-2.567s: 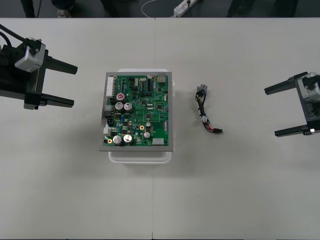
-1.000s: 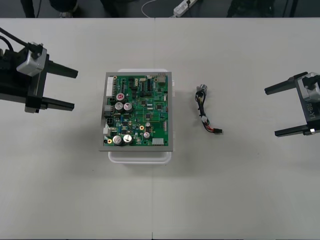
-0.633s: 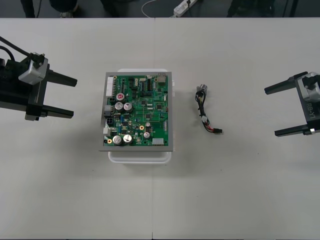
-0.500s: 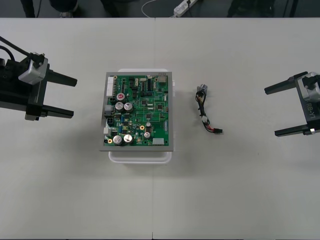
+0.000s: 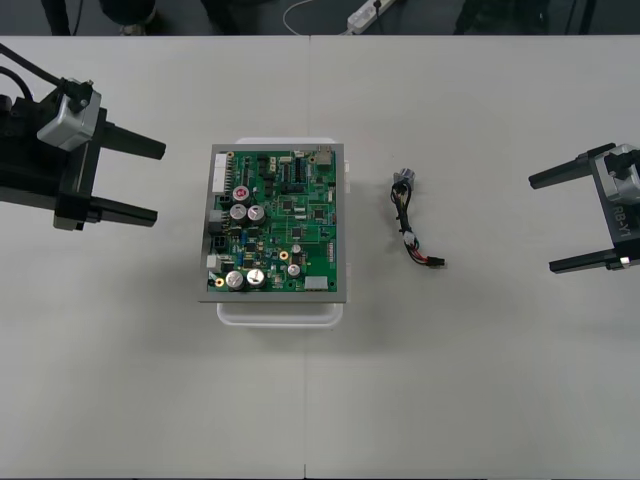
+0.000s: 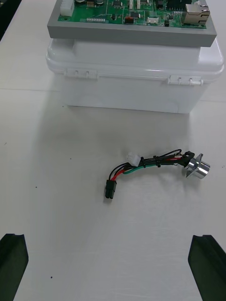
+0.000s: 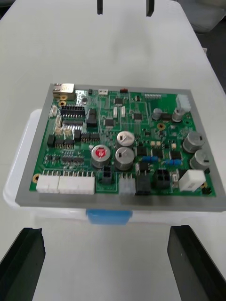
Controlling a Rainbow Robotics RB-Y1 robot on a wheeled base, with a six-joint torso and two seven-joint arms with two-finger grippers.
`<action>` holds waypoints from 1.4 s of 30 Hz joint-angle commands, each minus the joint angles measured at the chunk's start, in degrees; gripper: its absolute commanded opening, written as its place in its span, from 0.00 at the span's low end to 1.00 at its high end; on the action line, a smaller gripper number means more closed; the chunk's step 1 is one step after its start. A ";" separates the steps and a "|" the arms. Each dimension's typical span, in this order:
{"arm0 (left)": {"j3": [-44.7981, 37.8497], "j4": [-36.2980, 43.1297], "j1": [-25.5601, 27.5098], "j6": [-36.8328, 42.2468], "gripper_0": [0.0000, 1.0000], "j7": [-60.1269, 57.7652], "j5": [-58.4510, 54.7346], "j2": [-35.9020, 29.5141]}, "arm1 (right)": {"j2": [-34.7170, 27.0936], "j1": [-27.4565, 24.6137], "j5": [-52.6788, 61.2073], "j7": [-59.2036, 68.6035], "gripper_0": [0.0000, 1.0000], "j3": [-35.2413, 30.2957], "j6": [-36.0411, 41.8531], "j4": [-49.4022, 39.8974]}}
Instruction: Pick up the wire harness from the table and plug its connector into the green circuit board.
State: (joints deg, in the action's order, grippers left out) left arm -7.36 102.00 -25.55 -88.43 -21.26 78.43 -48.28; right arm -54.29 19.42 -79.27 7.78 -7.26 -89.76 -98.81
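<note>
The green circuit board (image 5: 277, 222) sits on its white base (image 5: 280, 312) at the table's middle. To its right the wire harness (image 5: 405, 222) lies loose on the table, its metal socket (image 5: 403, 180) toward the far edge and its black plug (image 5: 437, 262) nearer me. My left gripper (image 5: 160, 183) hovers open just left of the board, and the board (image 7: 122, 146) lies ahead of its fingers (image 7: 28, 263). My right gripper (image 5: 541, 225) waits open at the right edge. Ahead of it lies the harness (image 6: 155, 162), with the plug (image 6: 110, 189) and socket (image 6: 197, 169) untouched before the base (image 6: 134, 70).
A strip of dark floor with a white cable and power strip (image 5: 365, 12) runs beyond the table's far edge. A seam (image 5: 308, 90) crosses the light table from far edge to near edge.
My left gripper has shifted a little toward the board and the far edge. The right gripper, the harness and the board have not moved.
</note>
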 commanded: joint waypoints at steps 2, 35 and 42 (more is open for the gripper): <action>-0.20 6.37 -2.40 -1.57 0.77 -10.56 -2.14 -1.29 | -2.31 1.68 -0.18 -0.04 1.00 -1.71 -0.24 -1.56; 10.35 7.43 -14.27 -1.57 0.76 -14.78 -1.53 -1.29 | -0.55 2.82 -0.36 3.30 1.00 2.51 -0.24 -2.70; 11.67 7.43 -15.15 0.89 0.76 -16.27 0.49 2.13 | -0.64 4.14 -1.94 5.32 1.00 4.18 -0.24 -2.79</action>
State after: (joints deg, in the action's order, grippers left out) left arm 4.11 107.94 -37.86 -88.46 -37.04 77.57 -48.06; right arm -54.22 20.92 -80.19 9.18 -4.59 -89.76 -99.94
